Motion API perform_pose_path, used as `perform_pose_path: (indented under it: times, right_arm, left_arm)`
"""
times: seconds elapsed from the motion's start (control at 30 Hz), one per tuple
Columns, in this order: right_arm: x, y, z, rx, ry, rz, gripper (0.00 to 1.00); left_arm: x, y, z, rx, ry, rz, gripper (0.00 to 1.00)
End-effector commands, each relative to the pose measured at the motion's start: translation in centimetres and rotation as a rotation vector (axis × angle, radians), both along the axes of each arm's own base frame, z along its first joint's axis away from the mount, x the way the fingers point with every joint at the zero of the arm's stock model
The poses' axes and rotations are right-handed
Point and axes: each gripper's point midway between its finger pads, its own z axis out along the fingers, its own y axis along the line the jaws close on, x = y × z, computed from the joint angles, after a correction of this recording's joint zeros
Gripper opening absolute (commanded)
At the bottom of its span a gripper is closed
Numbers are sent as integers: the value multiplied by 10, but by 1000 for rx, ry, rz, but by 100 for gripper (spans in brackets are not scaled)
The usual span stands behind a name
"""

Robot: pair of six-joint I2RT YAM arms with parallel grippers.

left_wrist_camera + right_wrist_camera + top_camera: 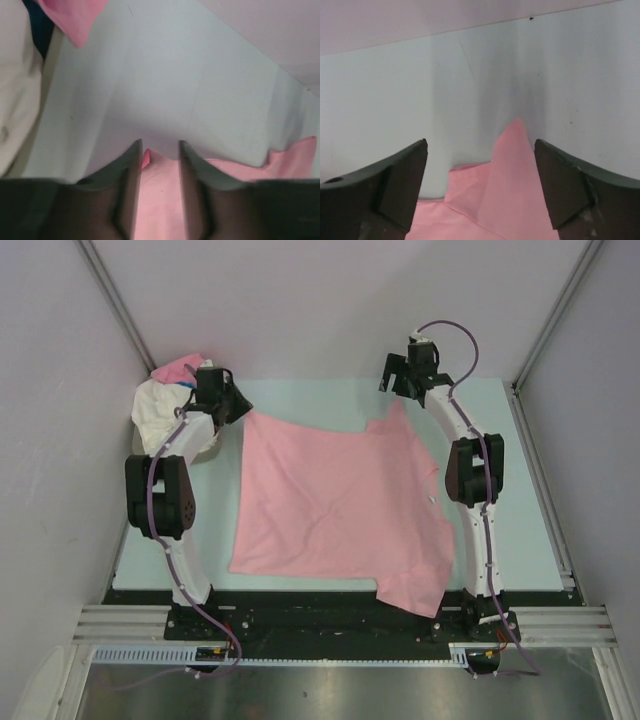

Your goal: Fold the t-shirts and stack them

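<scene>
Pale counter (530, 500) bearing one pink t-shirt (340, 495), spread flat and lightly creased between the arms, with its near right corner drooping over the edge. Left claw (160, 147), narrowly parted, straddles the far-left corner. Right claw (480, 145), wide, stands over the far-right tip. A crumpled white t-shirt (160, 425) and a second pink t-shirt (177, 368) are heaped at far left.

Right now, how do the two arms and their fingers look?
The left arm and the right arm are alike: white links between bulky black joint housings, with a purple cable running along each. The left fingers and the right fingers are dark, matte, wedge-shaped blades.
</scene>
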Motion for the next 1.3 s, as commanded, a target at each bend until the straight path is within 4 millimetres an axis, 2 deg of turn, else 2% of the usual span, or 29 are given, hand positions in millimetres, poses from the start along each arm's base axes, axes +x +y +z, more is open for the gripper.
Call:
perform_pose_path:
  times: [0.0, 0.03, 0.07, 0.1, 0.13, 0.17, 0.2, 0.23, 0.27, 0.33, 0.37, 0.43, 0.47, 0.53, 0.57, 0.63, 0.67, 0.73, 0.87, 1.03, 1.1, 1.2, 1.23, 1.27]
  right_arm:
    - [15, -14, 11, -74, -53, -52, 100]
    - [14, -18, 28, -81, -82, -67, 100]
    - [12, -20, 37, -91, -96, -77, 100]
    - [4, -24, 32, -116, -80, -96, 100]
    - [-1, -25, 68, -120, -149, -99, 100]
    - [-6, -26, 76, -133, -162, -104, 100]
    - [-17, -25, 75, -166, -146, -116, 100]
    - [-26, -24, 93, -182, -161, -117, 100]
    - [-33, -23, 97, -196, -150, -119, 100]
    - [-53, -21, 87, -212, -63, -132, 100]
    - [-61, -18, 89, -196, -46, -121, 100]
    - [-81, -5, 66, -154, 46, -57, 100]
    - [-87, -1, 66, -124, 63, -49, 100]
    - [-105, 13, 46, -81, 144, 13, 100]
    - [-111, 18, 39, -59, 173, 29, 100]
    - [-117, 25, 28, -37, 199, 55, 100]
    - [-125, 28, 15, -14, 236, 80, 100]
    - [-122, 34, 5, 35, 231, 103, 100]
    - [-114, 29, -23, 105, 259, 117, 100]
    - [-96, 21, -47, 127, 249, 120, 100]
    - [-88, 18, -47, 144, 241, 115, 100]
    - [-84, 16, -63, 148, 268, 109, 100]
    - [-81, 17, -62, 148, 264, 107, 100]
    - [-79, 14, -73, 139, 283, 93, 100]
  left_arm:
    - [16, 27, 18, 15, -30, 93, 93]
    - [16, 33, 22, 36, -35, 122, 100]
    - [16, 35, 31, 42, -47, 132, 100]
    - [13, 36, 44, 41, -65, 136, 100]
    - [10, 34, 53, 35, -82, 125, 100]
    - [3, 29, 69, 28, -111, 113, 100]
    - [-4, 26, 73, 22, -108, 106, 100]
    - [-10, 22, 78, 18, -111, 97, 100]
    - [-22, 13, 86, 11, -116, 73, 100]
    - [-37, 0, 87, -6, -103, 36, 100]
    - [-48, -16, 85, -22, -92, -15, 100]
    - [-62, -29, 77, -33, -57, -55, 100]
    - [-73, -39, 69, -41, -42, -84, 100]
    - [-79, -53, 63, -77, -44, -124, 100]
    - [-83, -62, 51, -91, -26, -149, 100]
    - [-89, -77, 38, -141, 11, -205, 100]
    - [-89, -85, 25, -155, 29, -225, 100]
    - [-92, -95, 11, -182, 62, -250, 100]
    - [-87, -105, -16, -188, 109, -259, 100]
    - [-85, -105, -45, -176, 158, -252, 100]
    - [-85, -104, -54, -168, 170, -250, 100]
    - [-86, -103, -66, -158, 191, -241, 100]
    - [-87, -101, -71, -154, 200, -235, 100]
    - [-86, -99, -73, -145, 201, -226, 100]
